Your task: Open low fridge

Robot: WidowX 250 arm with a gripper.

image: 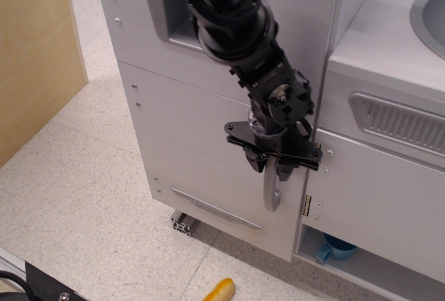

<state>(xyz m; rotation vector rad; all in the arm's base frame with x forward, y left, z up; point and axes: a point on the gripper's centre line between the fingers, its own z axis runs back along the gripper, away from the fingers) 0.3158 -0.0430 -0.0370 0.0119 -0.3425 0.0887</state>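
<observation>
The low fridge [188,141] is the white lower compartment with a flat white door, which looks flush and closed. Its grey vertical loop handle [272,195] sits near the door's right edge, and a thin grey strip [215,208] runs along the bottom. My black gripper [270,167] points down at the top of the handle. Its two fingers sit close on either side of the handle and appear closed on it. The upper part of the handle is hidden behind the gripper.
A white panel with a recessed grey niche [174,19] is above the fridge. A white cabinet door [379,197] with a brass hinge [306,205] is at the right, a blue cup [335,248] below it. A yellow object [220,290] lies on the floor. A wooden panel [35,51] stands at the left.
</observation>
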